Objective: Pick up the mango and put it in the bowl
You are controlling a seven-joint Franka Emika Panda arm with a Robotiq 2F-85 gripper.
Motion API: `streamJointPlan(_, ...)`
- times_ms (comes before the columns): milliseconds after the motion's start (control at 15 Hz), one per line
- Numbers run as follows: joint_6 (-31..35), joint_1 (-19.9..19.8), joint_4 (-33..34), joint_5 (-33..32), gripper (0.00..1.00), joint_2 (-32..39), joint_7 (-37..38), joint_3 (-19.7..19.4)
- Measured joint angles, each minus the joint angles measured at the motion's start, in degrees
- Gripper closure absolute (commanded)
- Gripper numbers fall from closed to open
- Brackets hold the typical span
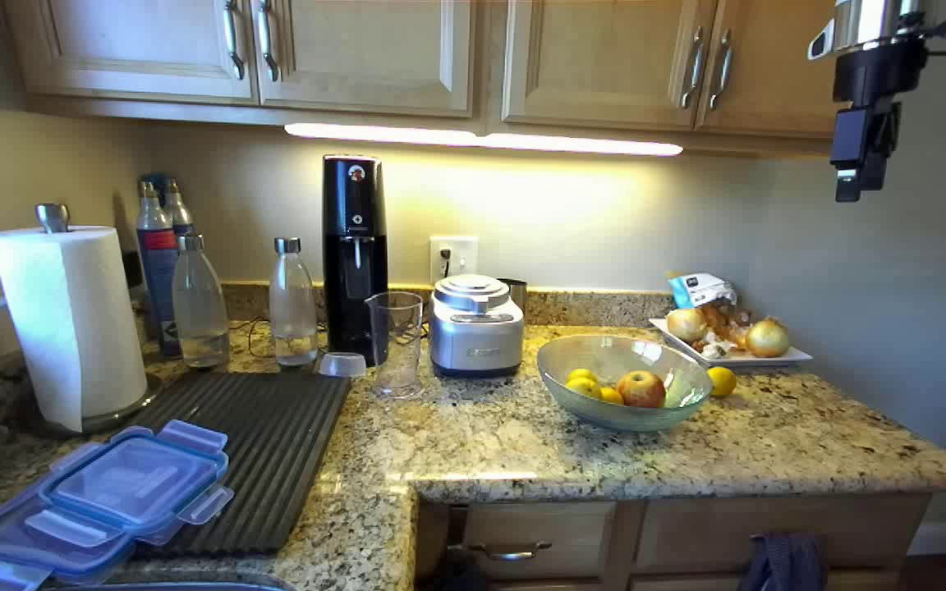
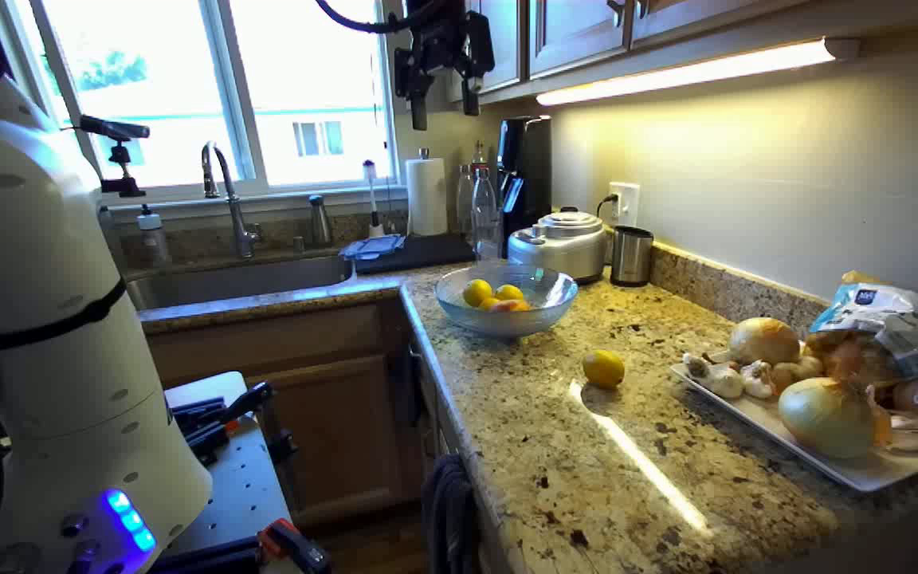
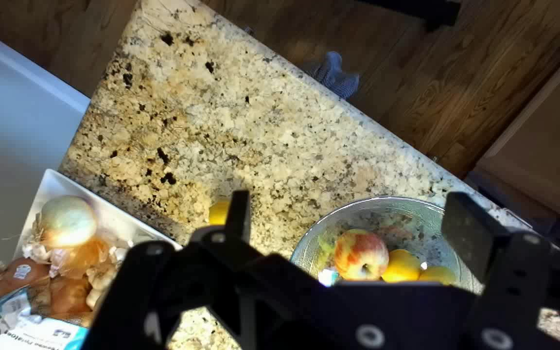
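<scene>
No fruit is plainly a mango. A yellow, lemon-like fruit [image 1: 722,382] lies on the granite counter beside the bowl; it shows in an exterior view [image 2: 604,369] and, partly behind a finger, in the wrist view [image 3: 218,212]. The wide clear glass bowl [image 1: 637,414] stands on the counter, also in an exterior view [image 2: 507,321] and the wrist view [image 3: 421,228]. It holds a red-yellow apple [image 3: 361,255] and several yellow fruits [image 2: 476,292]. My gripper [image 2: 445,116] is open and empty, high above the counter; its fingers stand wide apart in the wrist view [image 3: 348,197].
A white plate [image 2: 746,408] with onions, garlic and a bag [image 2: 889,319] lies beyond the loose fruit. A silver appliance [image 1: 477,341], a steel tumbler [image 2: 632,255] and a clear pitcher [image 1: 397,345] stand behind the bowl. Cabinets [image 1: 604,66] hang above.
</scene>
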Motion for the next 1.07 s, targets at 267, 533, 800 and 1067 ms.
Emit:
streamJointPlan(267, 0.00, 0.00, 0.00, 0.00, 0.00, 0.01, 0.00, 0.00)
streamJointPlan(533, 0.00, 0.00, 0.00, 0.00, 0.00, 0.02, 0.00, 0.00)
streamJointPlan(800, 3.87, -0.08, -0.27, 0.13, 0.00, 0.25, 3.03, -0.31)
streamJointPlan(1067, 12.45, -1.18, -1.27, -0.08, 0.00, 3.39, 11.53, -0.77)
